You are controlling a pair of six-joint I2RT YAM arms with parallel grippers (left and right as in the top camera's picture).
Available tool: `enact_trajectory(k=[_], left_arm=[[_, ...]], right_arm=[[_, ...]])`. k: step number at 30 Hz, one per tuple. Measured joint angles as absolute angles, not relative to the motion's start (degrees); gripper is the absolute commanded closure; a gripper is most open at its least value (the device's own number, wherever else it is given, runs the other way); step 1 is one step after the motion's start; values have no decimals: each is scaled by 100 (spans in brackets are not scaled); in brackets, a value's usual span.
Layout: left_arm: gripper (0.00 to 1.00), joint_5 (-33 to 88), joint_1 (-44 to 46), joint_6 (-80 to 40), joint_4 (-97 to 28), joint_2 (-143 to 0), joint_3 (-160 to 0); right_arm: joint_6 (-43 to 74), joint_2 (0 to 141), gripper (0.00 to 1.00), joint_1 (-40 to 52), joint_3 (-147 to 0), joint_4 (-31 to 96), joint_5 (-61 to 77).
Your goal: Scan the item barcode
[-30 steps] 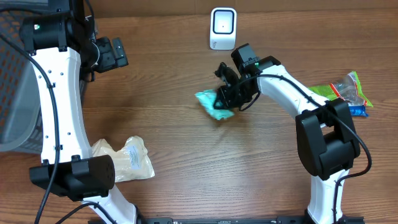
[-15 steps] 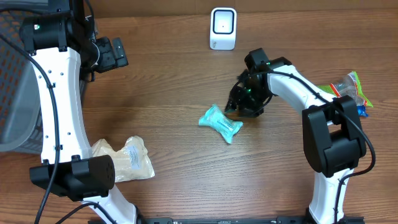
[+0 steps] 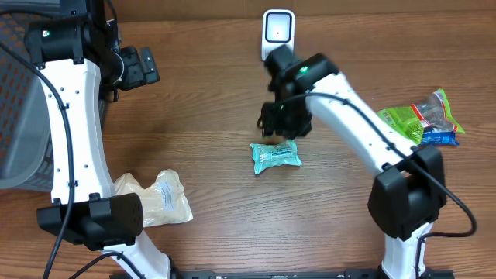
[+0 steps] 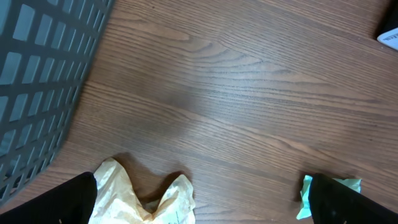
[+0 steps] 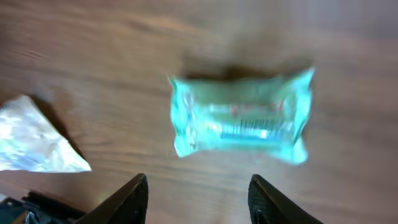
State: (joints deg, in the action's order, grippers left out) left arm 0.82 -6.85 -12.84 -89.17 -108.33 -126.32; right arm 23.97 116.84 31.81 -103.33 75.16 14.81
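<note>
Teal packet (image 3: 276,156) lies flat on the bench (image 3: 209,163), apart from the scanner (image 3: 278,35) | my right end effector (image 3: 283,120) just beside it on the scanner side, fingers apart, holding nothing | my left end effector (image 3: 142,67) wide open, empty, well apart by the grey basket (image 3: 15,116)

1. The teal packet (image 5: 239,118) is smeared by blur in the right wrist view, and its print is unreadable.
2. The cream bag (image 4: 140,196) has its near part cut off by the left wrist view's bottom edge.
3. The basket (image 3: 14,132) runs off the overhead view's left edge.
</note>
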Motion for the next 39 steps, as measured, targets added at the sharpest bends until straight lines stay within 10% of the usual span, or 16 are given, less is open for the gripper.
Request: enact_trajectory(k=[31,35,39], left_arm=[[0,82,-685,-1284,-8919,-10833,-12632],[0,84,-683,-1284,-8919,-10833,-12632],[0,82,-683,-1284,-8921,-10833,-12632]], right_arm=[[1678,11631,40,3013,-8901,5712,-259],[3089,11587,0,3015,-9030,5592,794],[4764,11587,0,3059,-8683,5113,1162]])
